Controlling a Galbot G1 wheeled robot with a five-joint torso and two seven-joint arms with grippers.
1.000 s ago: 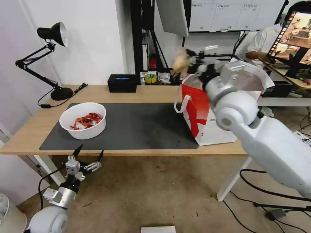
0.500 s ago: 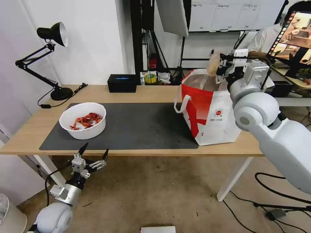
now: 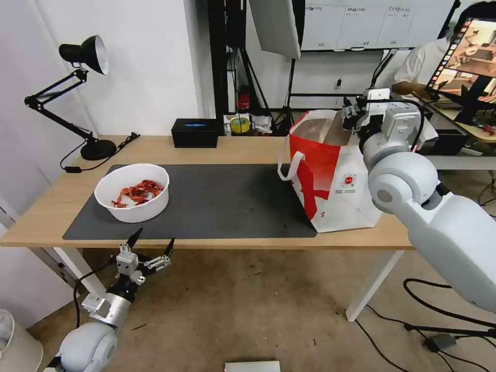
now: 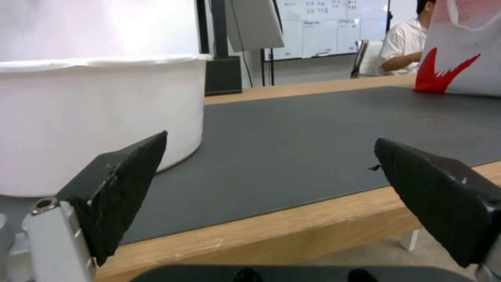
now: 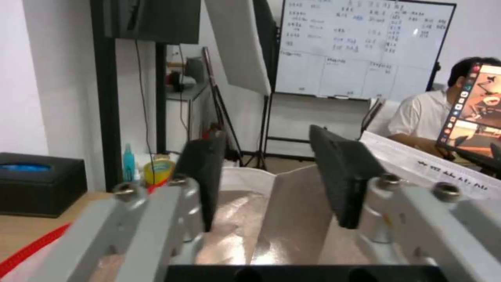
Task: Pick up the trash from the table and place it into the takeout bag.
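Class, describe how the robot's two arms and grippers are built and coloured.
Both arms have smooth light-grey shells with rounded joints. The left gripper has silver metal linkages, two pointed black fingers and a black cable at its wrist. The right gripper has grey screwed brackets bearing flat black textured pads.

**A working room with a white wall and a brown floor**

The wall [image 3: 150,62] behind is plain white. A black desk lamp [image 3: 77,93] stands at the far left, and a small black box [image 3: 195,133] sits near the wall. A whiteboard [image 3: 372,23] with writing hangs further back, beside black stands. The floor [image 3: 248,310] is dull brown, with black cables [image 3: 413,305] lying at the right.
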